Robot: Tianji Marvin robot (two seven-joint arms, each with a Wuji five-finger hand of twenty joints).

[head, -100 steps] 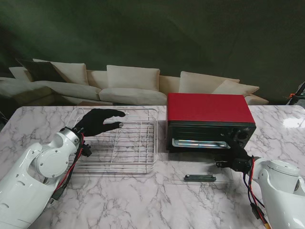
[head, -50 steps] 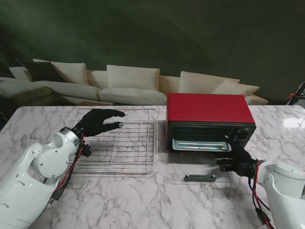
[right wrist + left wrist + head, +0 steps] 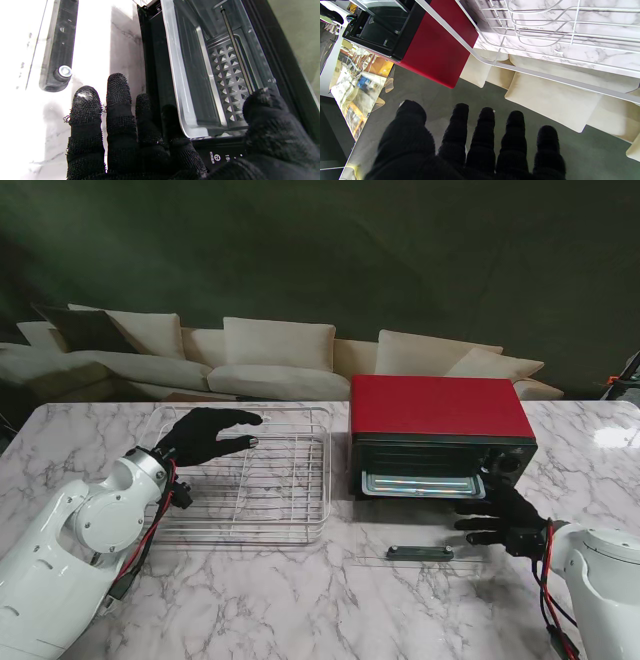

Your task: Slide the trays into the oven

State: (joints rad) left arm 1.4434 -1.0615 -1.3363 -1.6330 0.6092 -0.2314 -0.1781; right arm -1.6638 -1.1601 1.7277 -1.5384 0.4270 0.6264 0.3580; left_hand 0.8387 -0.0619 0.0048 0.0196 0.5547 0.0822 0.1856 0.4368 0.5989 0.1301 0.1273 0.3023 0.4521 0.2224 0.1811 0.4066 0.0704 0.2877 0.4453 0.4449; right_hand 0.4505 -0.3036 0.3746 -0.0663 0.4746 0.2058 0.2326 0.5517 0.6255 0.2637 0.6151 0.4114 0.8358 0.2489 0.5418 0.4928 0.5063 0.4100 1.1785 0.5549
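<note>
The red-topped oven [image 3: 440, 408] stands right of centre with its glass door folded down flat; the door's black handle [image 3: 420, 553] lies nearest to me. A shiny metal tray [image 3: 422, 483] sits in the oven mouth, also seen as the tray [image 3: 195, 75] in the right wrist view. A white wire rack [image 3: 250, 475] rests on the table left of the oven. My left hand [image 3: 205, 435] hovers open over the rack's far left part. My right hand [image 3: 500, 515] is open by the oven's front right corner, fingers [image 3: 117, 100] spread, holding nothing.
The table is white marble [image 3: 300, 600]. A beige sofa [image 3: 280, 355] runs behind its far edge. The left wrist view shows the rack's rim [image 3: 545, 75] and the oven's red side [image 3: 437, 42] past my left hand [image 3: 475, 145].
My right arm has drawn back toward the right and its fingers have spread out, pointing at the oven front. The left hand and the rack have not moved.
</note>
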